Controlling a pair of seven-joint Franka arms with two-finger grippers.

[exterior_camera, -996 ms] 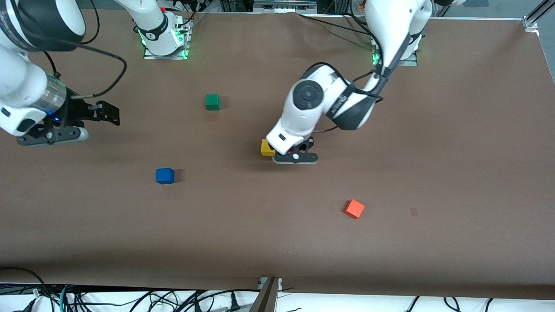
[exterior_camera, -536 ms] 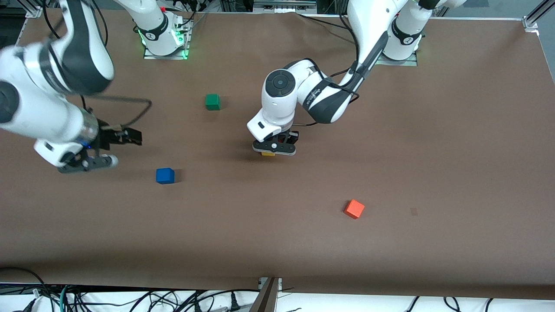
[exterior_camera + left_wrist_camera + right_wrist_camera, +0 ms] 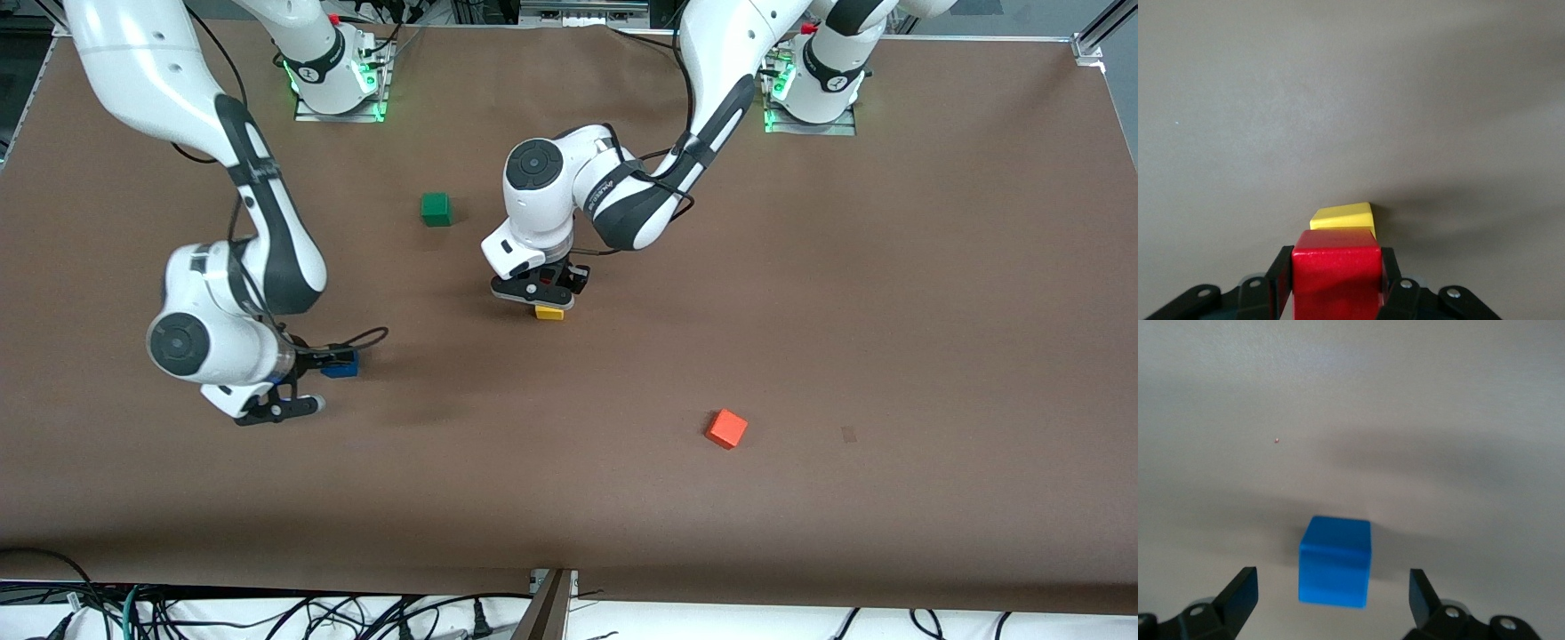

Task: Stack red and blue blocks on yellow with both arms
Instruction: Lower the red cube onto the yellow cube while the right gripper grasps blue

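Observation:
My left gripper (image 3: 544, 292) is shut on the red block (image 3: 1336, 280) and holds it just above the yellow cube (image 3: 549, 312) near the table's middle. In the left wrist view the yellow cube (image 3: 1343, 217) peeks out past the red block's edge, with my left gripper (image 3: 1336, 257) clamping the block's two sides. My right gripper (image 3: 331, 364) hangs open, low over the blue block (image 3: 343, 365) toward the right arm's end of the table. In the right wrist view the blue block (image 3: 1335, 561) lies on the table between the spread fingers of my right gripper (image 3: 1331, 583), untouched.
A green cube (image 3: 435, 209) sits on the brown table farther from the front camera than the blue block. An orange-red cube (image 3: 726, 428) lies nearer the front camera, toward the left arm's end.
My left gripper carried the red block sideways from beside the yellow cube to over it. The right arm swung in and down from the table's end to the blue block.

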